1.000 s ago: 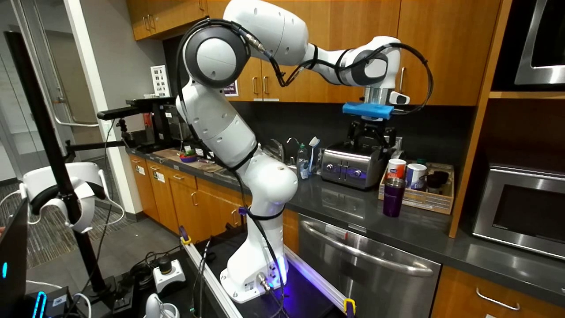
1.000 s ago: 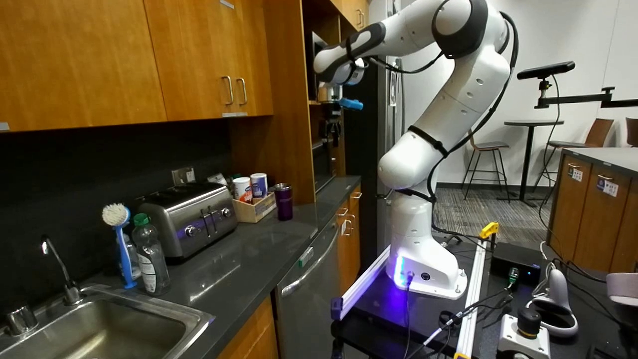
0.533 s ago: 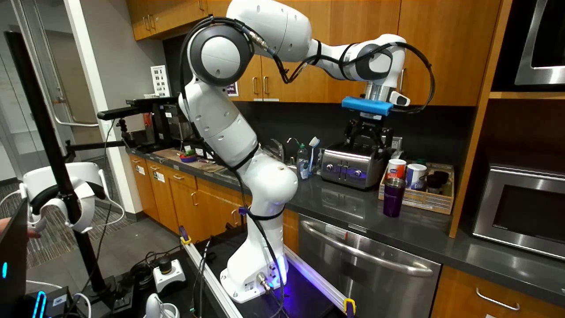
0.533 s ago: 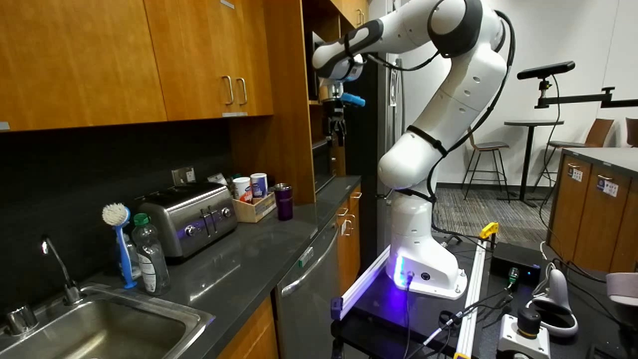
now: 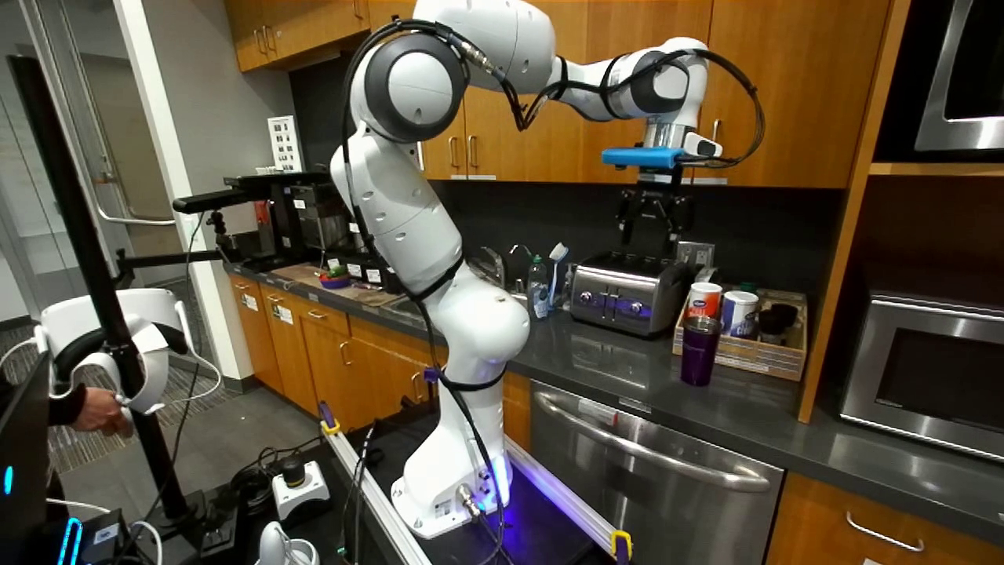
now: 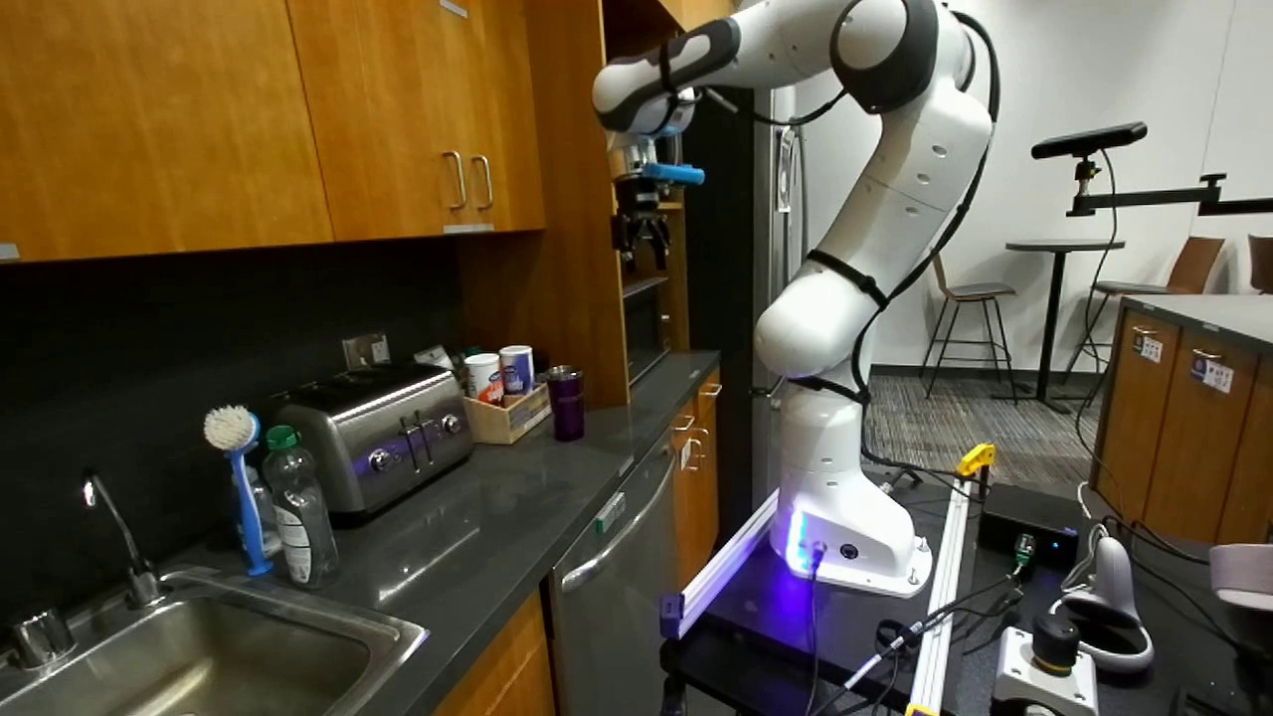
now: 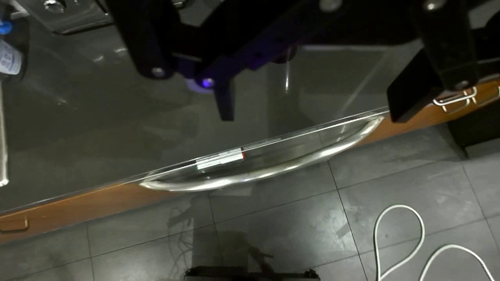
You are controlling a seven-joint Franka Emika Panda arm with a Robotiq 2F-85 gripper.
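Note:
My gripper hangs pointing down in mid-air, high above the grey counter. Its two black fingers are spread apart with nothing between them. It is also seen open in an exterior view and in the wrist view, over the counter's front edge. In an exterior view it appears above the silver toaster but does not touch it. A purple tumbler stands upright on the counter, also in an exterior view. A wooden box behind it holds a red-and-white canister and a blue-and-white canister.
A dishwasher with a curved handle is below the counter. A soap bottle, a blue brush and a sink lie beyond the toaster. Wooden cabinets hang above. A microwave is at the side.
The arm has risen and the gripper moved up, and left in the exterior views. The fingers are now seen more clearly apart. A person's hand has come in by the white headset.

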